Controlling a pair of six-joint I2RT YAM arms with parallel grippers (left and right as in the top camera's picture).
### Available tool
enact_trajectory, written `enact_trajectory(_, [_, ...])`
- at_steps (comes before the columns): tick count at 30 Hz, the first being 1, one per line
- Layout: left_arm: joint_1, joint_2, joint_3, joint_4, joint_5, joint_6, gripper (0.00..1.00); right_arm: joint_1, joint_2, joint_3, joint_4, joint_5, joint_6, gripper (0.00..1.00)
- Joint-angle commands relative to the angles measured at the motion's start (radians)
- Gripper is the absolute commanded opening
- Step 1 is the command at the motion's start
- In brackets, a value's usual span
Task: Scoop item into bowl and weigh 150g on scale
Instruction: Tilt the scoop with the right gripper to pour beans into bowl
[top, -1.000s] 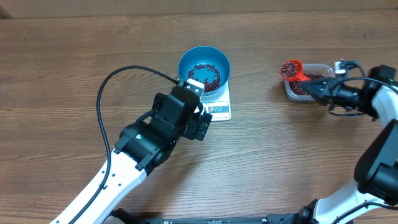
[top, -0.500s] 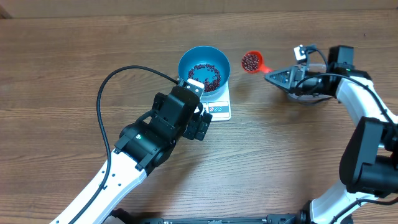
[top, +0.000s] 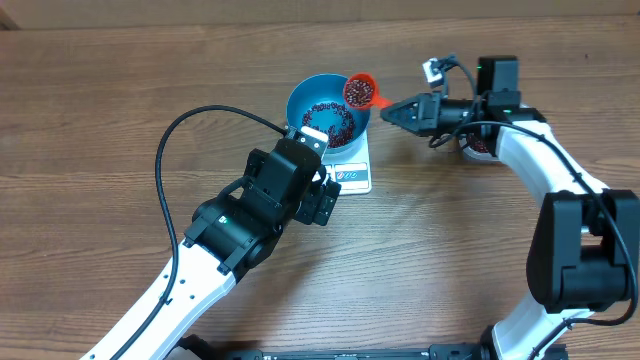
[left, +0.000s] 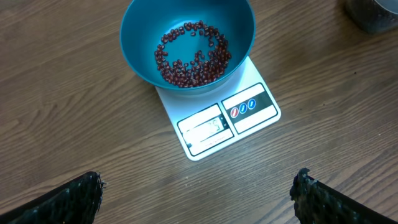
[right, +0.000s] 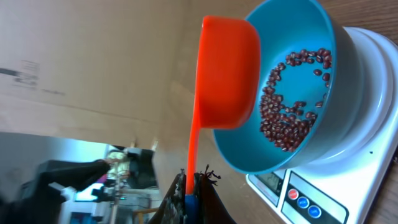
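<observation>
Holding the orange plastic scoop (top: 371, 96) by its handle, your right gripper (top: 398, 110) is clenched, with a load of small dark red beans (top: 354, 90) poised over the round teal bowl (top: 296, 105) on the flat white scale (top: 356, 180). Tilt slowly, trickle them in centre, and read the display (left: 205, 127); your left gripper (left: 198, 180) hangs released near the scale.

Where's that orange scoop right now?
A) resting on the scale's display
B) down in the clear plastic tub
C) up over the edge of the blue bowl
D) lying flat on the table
C: the orange scoop, with beans in it, is held by the right gripper over the rim of the blue bowl, which sits on the scale.
</observation>
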Motion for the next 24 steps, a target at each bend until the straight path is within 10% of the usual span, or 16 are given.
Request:
enact_trajectory(1, [0.005,0.008,0.009,0.004,-0.018,-0.014,1.00,0.041,0.003,0.006,0.016,0.145,-0.008,0.04])
enact_trajectory(15, [0.005,0.008,0.008,0.004,-0.018,-0.014,0.99,0.121,0.003,0.006,0.029,0.403,-0.550,0.04])
enact_trajectory(24, [0.005,0.008,0.008,0.004,-0.018,-0.014,1.00,0.121,0.003,0.006,0.082,0.403,-0.656,0.04])
